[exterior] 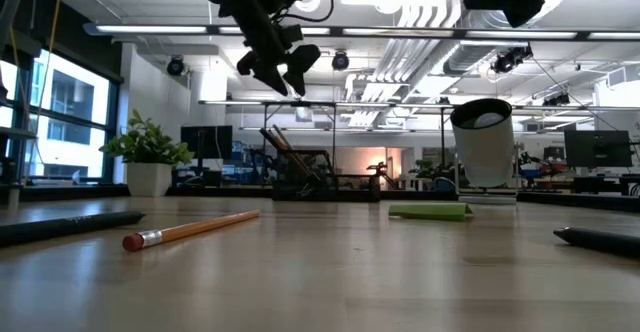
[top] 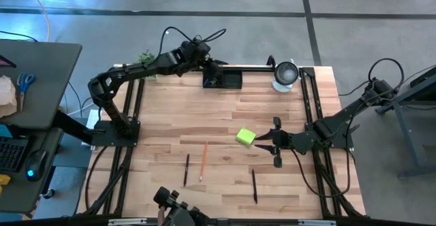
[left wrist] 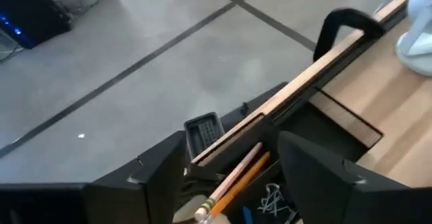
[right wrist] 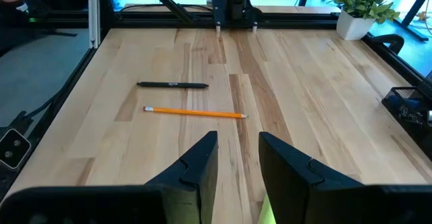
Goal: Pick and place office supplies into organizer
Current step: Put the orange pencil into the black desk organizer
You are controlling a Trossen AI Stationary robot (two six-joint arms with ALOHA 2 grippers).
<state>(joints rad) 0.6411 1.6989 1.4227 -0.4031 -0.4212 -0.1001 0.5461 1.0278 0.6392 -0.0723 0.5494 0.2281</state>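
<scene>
**Left pincer over the organizer, right pincer above the sticky pad**

Your left pincer (top: 212, 68) hangs above the black mesh organizer (top: 223, 79), which sits tight against the counter's (top: 170, 117) far edge, just beside the black frame rail. In the left wrist view its fingers (left wrist: 317, 166) stand spread apart with nothing between them; below lie an orange pencil (left wrist: 239, 180) and a wooden pencil (left wrist: 226, 183), slanted in the tray.

Your right pincer (top: 261, 139) hangs high near the right side, its tips above the flat lime-green sticky-note pad (top: 246, 137). The fingers (right wrist: 196, 166) show a narrow gap and a sliver of green at the frame edge; they do not grip the pad.

The middle of the pale plank counter is open room. Toward the near edge lie a slim orange pencil (top: 203, 160), a black pen (top: 186, 169) beside it, and another black pen (top: 254, 185) well apart. A white lamp with a round base stands at the far right corner, a potted plant (right wrist: 358, 8) at the far left.
</scene>
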